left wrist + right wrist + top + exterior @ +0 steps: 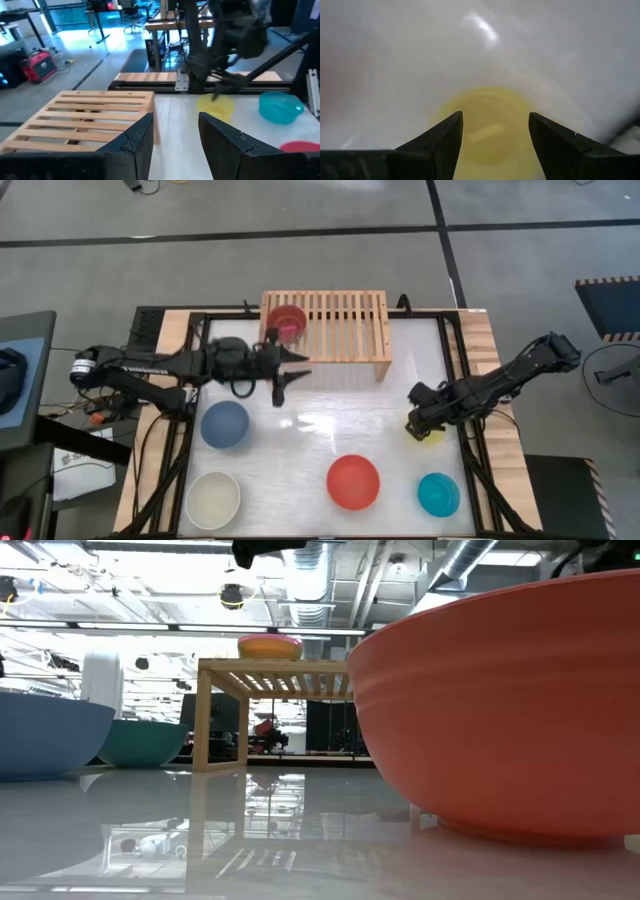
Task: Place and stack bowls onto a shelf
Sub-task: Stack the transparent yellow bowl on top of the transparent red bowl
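The light-wood shelf [335,328] stands at the table's far middle, with a pink bowl [287,323] resting on its slats at the left end. My left gripper [293,375] hangs open and level just in front of the shelf's left end, with nothing between its fingers [175,135]. My right gripper [418,422] points down, open, over a small yellow bowl [487,127] at the table's right, its fingers standing to either side above the bowl. Blue [224,424], cream [212,499], red [353,481] and teal [438,494] bowls sit on the white table.
The shelf's right part [85,120] carries nothing that shows. Bare table lies between the shelf and the red bowl [500,710]. Wooden borders and dark frame rails [470,380] run along the table's sides. The room lies beyond the far edge.
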Tool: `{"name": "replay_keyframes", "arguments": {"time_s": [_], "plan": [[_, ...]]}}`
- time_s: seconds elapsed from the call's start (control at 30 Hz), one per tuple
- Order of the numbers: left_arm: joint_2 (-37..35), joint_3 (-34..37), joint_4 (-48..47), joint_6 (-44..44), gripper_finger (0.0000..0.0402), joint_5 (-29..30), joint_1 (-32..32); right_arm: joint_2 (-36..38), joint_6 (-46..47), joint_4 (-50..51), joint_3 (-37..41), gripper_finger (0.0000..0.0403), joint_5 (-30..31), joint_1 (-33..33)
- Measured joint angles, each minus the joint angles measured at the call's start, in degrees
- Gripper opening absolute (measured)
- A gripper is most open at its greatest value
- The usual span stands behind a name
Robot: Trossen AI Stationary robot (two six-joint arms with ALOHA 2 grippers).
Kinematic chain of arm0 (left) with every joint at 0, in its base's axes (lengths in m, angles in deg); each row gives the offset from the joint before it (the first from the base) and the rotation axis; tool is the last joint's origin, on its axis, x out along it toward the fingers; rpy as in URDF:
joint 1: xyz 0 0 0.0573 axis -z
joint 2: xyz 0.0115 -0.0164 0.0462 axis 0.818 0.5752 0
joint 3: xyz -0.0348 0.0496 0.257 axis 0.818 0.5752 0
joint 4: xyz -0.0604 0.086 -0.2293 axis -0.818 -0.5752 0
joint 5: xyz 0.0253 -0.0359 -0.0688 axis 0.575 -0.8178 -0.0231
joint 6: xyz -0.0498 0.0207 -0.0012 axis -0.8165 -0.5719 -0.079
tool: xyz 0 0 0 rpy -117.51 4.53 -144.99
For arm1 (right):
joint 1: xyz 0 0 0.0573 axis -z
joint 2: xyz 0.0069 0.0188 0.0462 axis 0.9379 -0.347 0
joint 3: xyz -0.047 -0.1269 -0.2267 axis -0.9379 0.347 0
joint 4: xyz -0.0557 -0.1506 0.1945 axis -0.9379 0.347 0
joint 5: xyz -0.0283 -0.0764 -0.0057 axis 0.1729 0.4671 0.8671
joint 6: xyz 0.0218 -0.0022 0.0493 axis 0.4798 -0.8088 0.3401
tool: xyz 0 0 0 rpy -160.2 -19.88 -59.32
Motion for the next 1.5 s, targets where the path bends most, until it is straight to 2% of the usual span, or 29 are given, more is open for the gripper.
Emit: {"name": "replay_keyframes", "arguments": {"time_s": [0.13, 0.27, 0.43, 0.57, 0.77, 0.9, 1.13, 1.33, 1.5], "plan": [[0.67, 1.0, 0.28, 0.38, 0.0141, 5.38, 2.46, 0.56, -0.63, 2.68, 1.4, 0.0254, 0.0, 4.62], [1.17, 1.06, -0.96, 1.66, 0.0141, 9.3, 3.3, 0.26, -4.52, 2.46, 4.59, 0.0254, -3.26, 9.97], [1.21, 1.06, -0.05, 3.94, 0.0141, 10.3, 2.73, 0.04, -10.4, -1.44, 8.05, 0.025, -7.23, 15.12], [1.21, 1.03, -0.53, 4.48, 0.0141, 10.27, 2.0, 0.04, -13.39, -3.32, 9.1, 0.0232, -9.6, 17.05], [1.21, 1.01, -3.48, 3.27, 0.0141, 10.38, 2.0, 0.04, -13.58, -9.12, 12.05, 0.0182, -13.85, 17.75], [1.2, 1.01, -3.69, 2.97, 0.0141, 11.14, 2.05, 0.04, -12.41, -10.59, 13.0, 0.0139, -14.05, 17.75], [1.21, 1.01, -3.4, 4.13, 0.0141, 11.31, 2.11, 0.1, -12.58, -15.66, 12.86, 0.0028, -14.07, 17.75], [1.21, 1.01, -3.44, 3.94, 0.0141, 11.51, 2.11, 0.03, -13.61, -16.27, 8.69, 0.0028, -13.66, 17.46], [2.73, 0.95, -3.4, 1.66, 0.0141, 9.53, 2.11, 0.02, -15.12, -16.96, 1.39, 0.0024, -6.99, 14.82]]}}
